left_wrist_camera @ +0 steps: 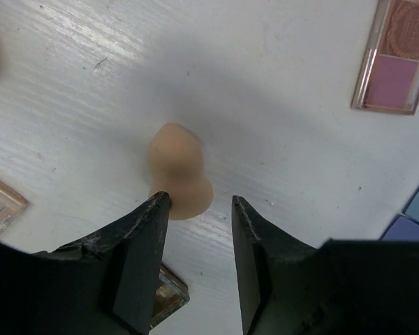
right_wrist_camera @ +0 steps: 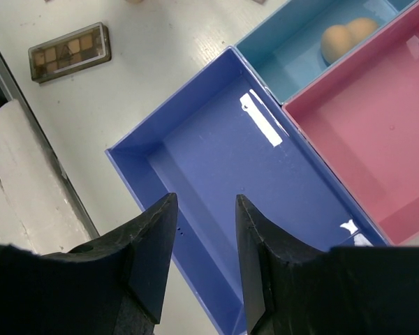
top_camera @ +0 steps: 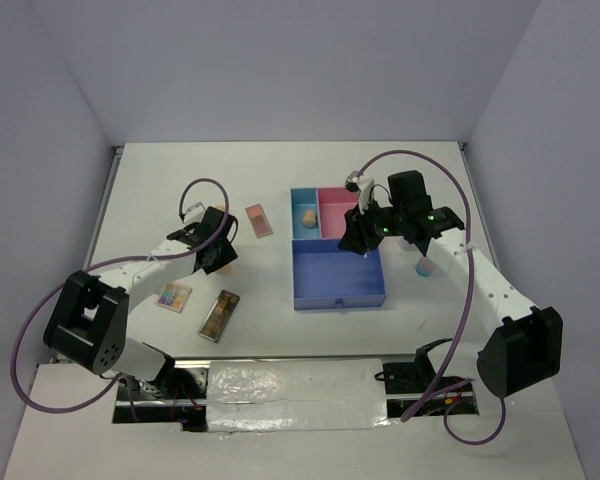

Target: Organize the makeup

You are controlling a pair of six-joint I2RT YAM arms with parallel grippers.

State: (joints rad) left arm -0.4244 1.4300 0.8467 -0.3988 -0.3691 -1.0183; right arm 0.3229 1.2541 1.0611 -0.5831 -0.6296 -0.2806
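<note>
Checking in from the remote desk. On the left wrist cam, the left pincer (left_wrist_camera: pixel 200 201) is hanging low over the bench (top_camera: pixel 180 190) with its jaws sitting about halfway open, and it's gripping nothing. A beige sponge (left_wrist_camera: pixel 178 171) is lying on the bench right ahead of the fingertips. Its fat end is sitting at the tip of one finger (left_wrist_camera: pixel 150 237), off to that side rather than centred in the gap. It's coming through blurry, so I can't tell if the two are actually touching.

The pink palette (left_wrist_camera: pixel 397 56) is lying flat further out, between the sponge and the tray (top_camera: pixel 340 301). The multicolour palette (top_camera: pixel 174 297) and the brown palette (top_camera: pixel 220 315) are sitting near each other, closer to the arm bases and well apart from the tray.

Over on the other side, the right pincer (right_wrist_camera: pixel 206 199) is hovering above the tray's big blue compartment (right_wrist_camera: pixel 216 153). Its jaws are standing partway open with nothing between them, just blue floor showing through the gap. A second sponge (right_wrist_camera: pixel 346 38) is resting in the light blue compartment (right_wrist_camera: pixel 293 63), right beside the pink compartment (right_wrist_camera: pixel 363 132). The gradient bottle (top_camera: pixel 425 267) is sitting on the bench just off the tray's right side, half hidden by the right arm.
</note>
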